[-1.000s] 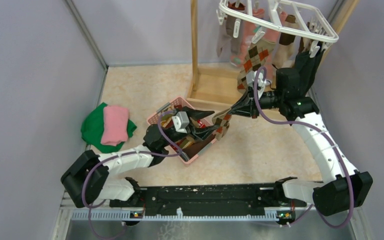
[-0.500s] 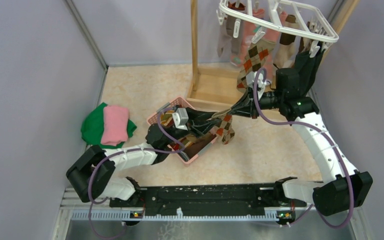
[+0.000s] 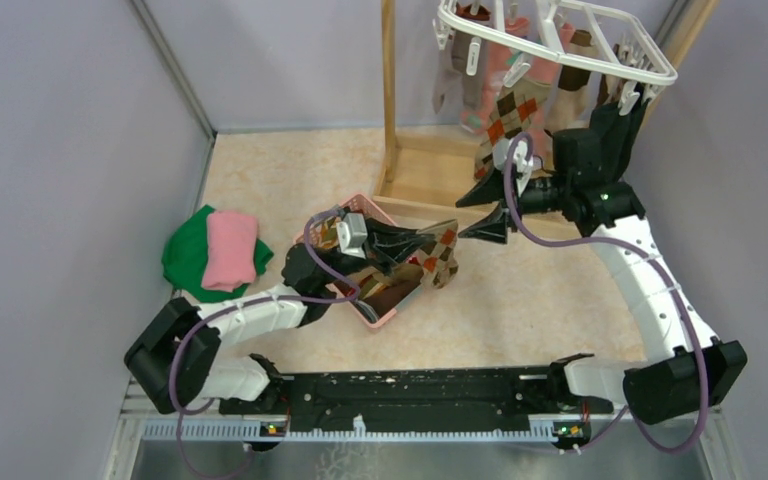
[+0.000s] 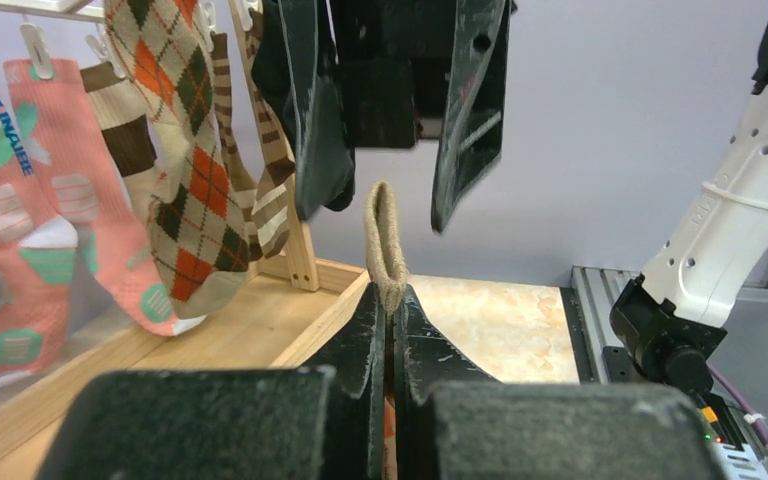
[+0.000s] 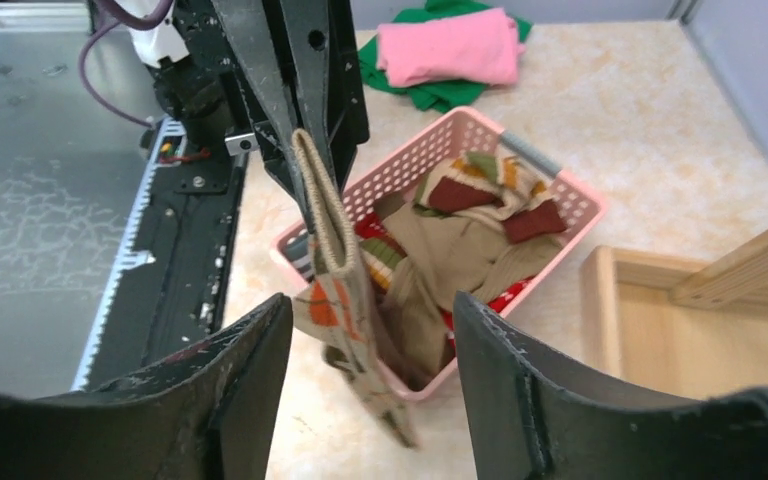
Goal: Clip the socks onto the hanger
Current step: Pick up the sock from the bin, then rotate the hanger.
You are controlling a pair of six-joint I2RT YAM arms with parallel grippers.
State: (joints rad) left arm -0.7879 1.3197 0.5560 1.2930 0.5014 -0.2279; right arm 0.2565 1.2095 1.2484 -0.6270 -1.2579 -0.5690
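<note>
Argyle sock [image 4: 384,235] pinched in left gripper [image 4: 391,305].

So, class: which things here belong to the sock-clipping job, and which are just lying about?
Job: argyle sock in the left gripper; open right gripper; loose socks in the pink basket; white clip hanger; hung socks.
Lying about: pink cloth; green cloth; wooden stand.

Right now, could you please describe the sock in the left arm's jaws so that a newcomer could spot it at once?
Find the pink basket mid-table; the left gripper reaches over it, jaws shut on a sock that dangles by the basket's edge. It is beige with orange and brown argyle diamonds, the only sock neither in the basket nor clipped to the hanger.
</note>
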